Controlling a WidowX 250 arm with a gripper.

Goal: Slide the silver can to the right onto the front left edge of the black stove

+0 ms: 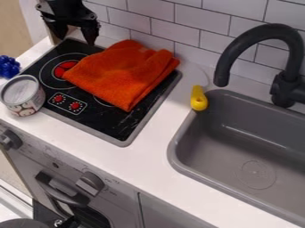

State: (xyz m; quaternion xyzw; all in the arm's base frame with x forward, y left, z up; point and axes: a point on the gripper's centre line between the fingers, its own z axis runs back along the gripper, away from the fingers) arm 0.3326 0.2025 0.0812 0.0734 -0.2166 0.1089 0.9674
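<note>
At the lower left is a grey oven knob (pixel 90 183). Beyond it, a can (pixel 22 95) stands at the left; the grey sink (pixel 238 149) is at the right, a yellow object (pixel 199 100) by its rim. The orange cloth (pixel 122 71) lies rumpled on the black cooktop (pixel 113 122), upper left. Farthest, the gripper (pixel 76 39) hangs near the cloth, fingers spread, empty.

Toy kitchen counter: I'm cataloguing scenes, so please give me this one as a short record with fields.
gripper: open, empty, by the back left corner of the stove
cloth: orange, folded, lying on the stove
stove: black top, grey rim, red knob marks
can: at the stove's front left corner
blue thing: beyond the can
yellow thing: at the sink's back left corner
sink: grey
faucet: black, behind the sink
</note>
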